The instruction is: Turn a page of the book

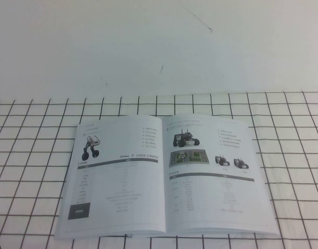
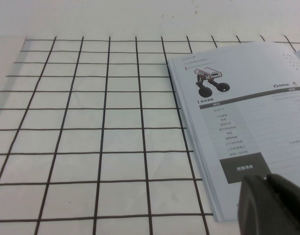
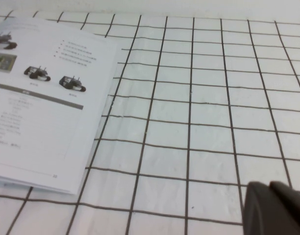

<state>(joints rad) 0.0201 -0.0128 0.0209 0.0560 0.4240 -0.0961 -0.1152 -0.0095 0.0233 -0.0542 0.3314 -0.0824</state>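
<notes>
The book (image 1: pixel 117 181) lies open and flat on the gridded table, near its back edge. Its right-hand page (image 1: pixel 213 176) shows wheeled-robot photos, grey bars and tables; the left-hand page shows a two-wheeled robot and a dark box. No arm shows in the high view. In the left wrist view my left gripper (image 2: pixel 265 180) is shut and empty, hovering short of the book's near left corner (image 2: pixel 247 122). In the right wrist view my right gripper (image 3: pixel 268 186) is shut and empty over bare grid squares, to the right of the book's right page (image 3: pixel 37 112).
The white table cover with black grid lines (image 1: pixel 293 155) spreads to both sides of the book. A plain white wall (image 1: pixel 159 46) rises behind the table.
</notes>
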